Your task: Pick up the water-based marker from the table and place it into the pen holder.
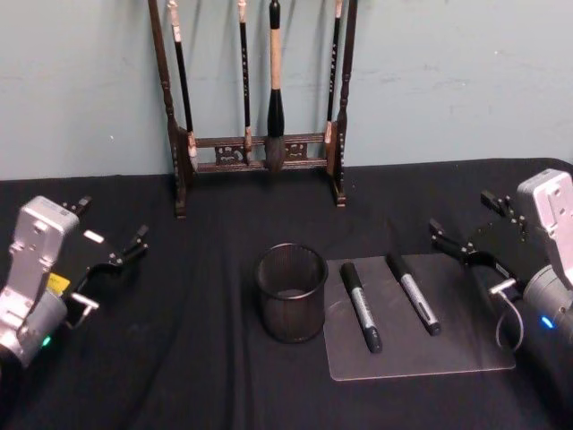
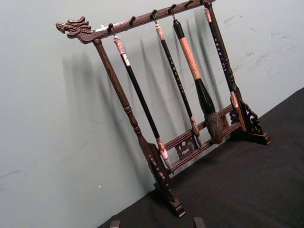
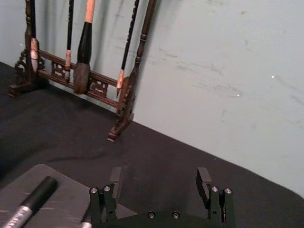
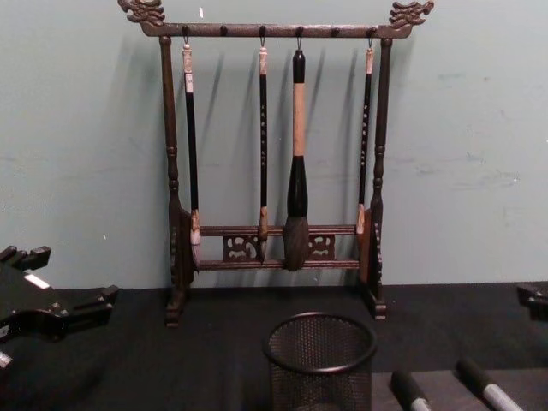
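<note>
I see the left marker (image 1: 361, 305) and right marker (image 1: 413, 293) on the grey mat (image 1: 439, 358), lower centre-right, beside the pen holder (image 1: 290, 292). They look light, stiff and slick, so I'd pinch mid-barrel. The right gripper (image 1: 466, 218) gapes wide at the right edge, and the left gripper (image 1: 109, 224) idles wide at the left edge.

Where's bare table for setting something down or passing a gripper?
Free: table between left gripper and pen holder; strip between brush rack and holder; front of the mat. Crowded: left half of the mat, two markers lying close beside the holder.
</note>
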